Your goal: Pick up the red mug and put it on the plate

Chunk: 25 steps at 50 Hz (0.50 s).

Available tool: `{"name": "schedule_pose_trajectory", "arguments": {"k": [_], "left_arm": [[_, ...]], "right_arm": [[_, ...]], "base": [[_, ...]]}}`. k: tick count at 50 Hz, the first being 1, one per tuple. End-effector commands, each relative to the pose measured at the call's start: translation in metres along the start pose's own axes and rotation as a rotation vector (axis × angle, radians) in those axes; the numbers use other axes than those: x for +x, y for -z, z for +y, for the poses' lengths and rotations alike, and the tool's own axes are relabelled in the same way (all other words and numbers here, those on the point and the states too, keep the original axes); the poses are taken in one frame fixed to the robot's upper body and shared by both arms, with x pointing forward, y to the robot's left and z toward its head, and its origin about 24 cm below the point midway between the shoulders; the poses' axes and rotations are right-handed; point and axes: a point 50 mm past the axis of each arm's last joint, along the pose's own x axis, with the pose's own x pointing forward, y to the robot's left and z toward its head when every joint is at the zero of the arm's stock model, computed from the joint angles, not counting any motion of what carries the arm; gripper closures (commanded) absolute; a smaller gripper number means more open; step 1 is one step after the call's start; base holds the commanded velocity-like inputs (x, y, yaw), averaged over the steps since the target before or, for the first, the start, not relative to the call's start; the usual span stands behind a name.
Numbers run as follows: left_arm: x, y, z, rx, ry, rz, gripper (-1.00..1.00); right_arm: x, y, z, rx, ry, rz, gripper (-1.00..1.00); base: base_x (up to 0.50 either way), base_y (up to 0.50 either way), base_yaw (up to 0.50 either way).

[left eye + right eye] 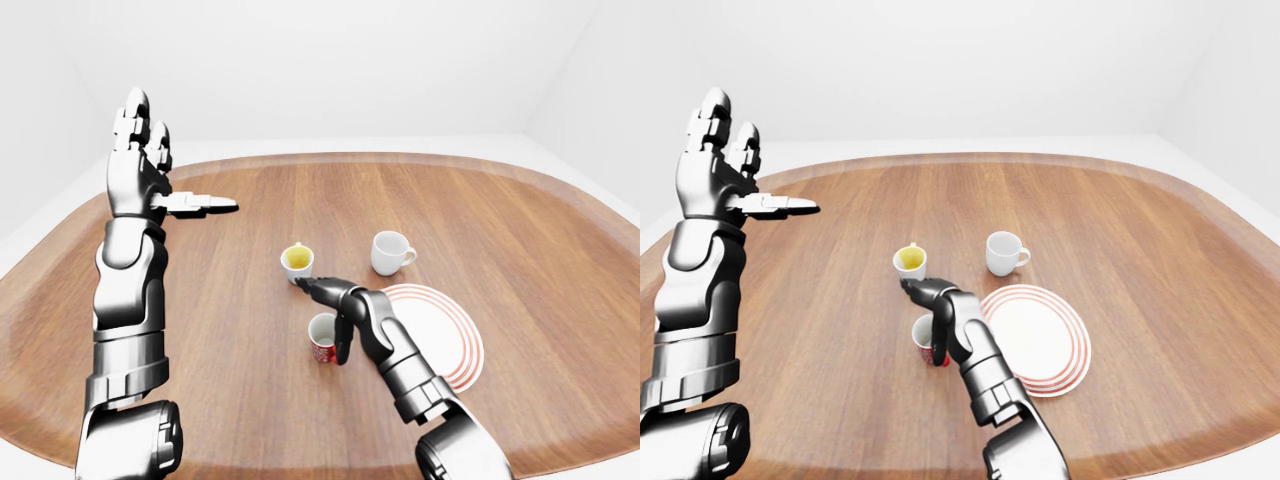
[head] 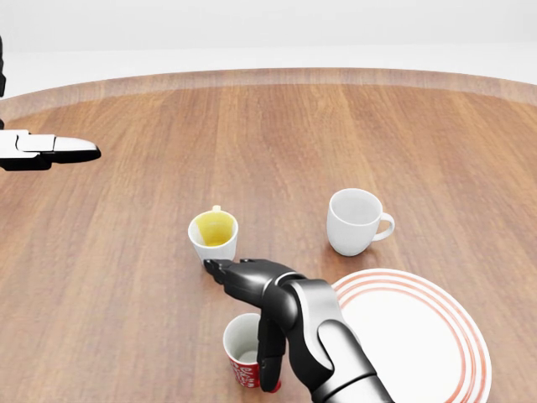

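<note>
Left hand [image 1: 140,160] is raised at far left, fingers spread, holding nothing. Red mug [image 2: 244,350] stands upright on table [image 2: 126,277], just left of plate [image 2: 419,336]. Right hand [image 2: 252,290] is draped over it, fingers not yet clenched. Grasp step judged underway; closing and lifting rightward are needed next.

Right hand [image 1: 335,305] over red mug [image 1: 322,340], one finger down its side; plate [image 1: 455,335] just right; left hand [image 1: 150,175] raised, fingers spread.
</note>
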Motion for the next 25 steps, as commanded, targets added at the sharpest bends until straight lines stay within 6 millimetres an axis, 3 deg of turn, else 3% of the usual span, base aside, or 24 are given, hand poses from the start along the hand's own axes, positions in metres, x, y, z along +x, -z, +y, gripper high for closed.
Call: {"name": "schedule_pose_trajectory", "arguments": {"k": [1,25], "left_arm": [[0.0,0.003,0.001,0.0,0.0,0.011,-1.0],[-0.002,0.01,0.0,-0.007,-0.001,0.041,-1.0]], "right_arm": [[0.008,-0.002,0.006,0.005,-0.024,0.004,-1.0],[0.017,-0.002,0.016,-0.001,-0.065,0.023,-1.0]], "base": [[0.0,0.0,0.0],[0.0,0.0,0.0]]}}
